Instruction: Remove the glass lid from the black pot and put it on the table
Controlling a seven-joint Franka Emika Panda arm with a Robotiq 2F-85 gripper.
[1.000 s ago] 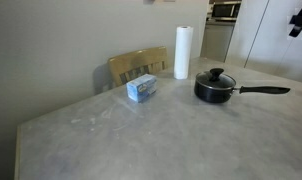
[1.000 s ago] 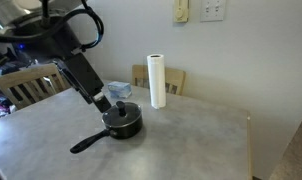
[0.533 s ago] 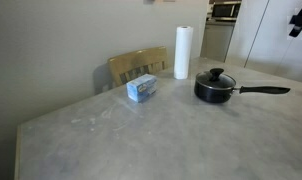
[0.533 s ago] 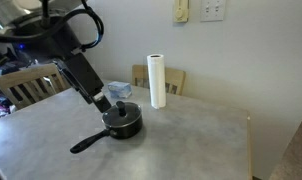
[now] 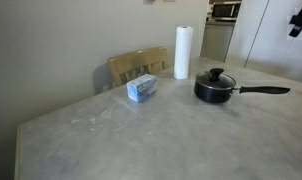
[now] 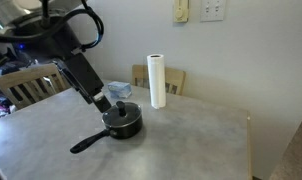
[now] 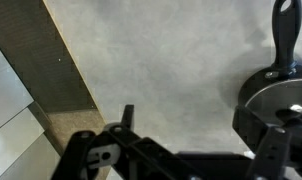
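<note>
The black pot [image 5: 215,90] stands on the table [image 5: 141,140] with the glass lid [image 5: 216,77] on it, black knob up, and its long handle lies flat. Both exterior views show the pot [image 6: 122,124] and the lid [image 6: 121,110]. My gripper [image 6: 102,102] hangs open and empty just above and beside the pot, touching nothing. In the wrist view the gripper [image 7: 191,125] is open over bare table [image 7: 161,60], with the pot [image 7: 253,92] and the lid [image 7: 286,100] at the right edge, one finger near the rim.
A white paper-towel roll [image 5: 183,52] stands behind the pot. A blue box [image 5: 142,89] lies near the table's far edge in front of a wooden chair [image 5: 137,65]. The table's edge and the floor [image 7: 31,90] show in the wrist view.
</note>
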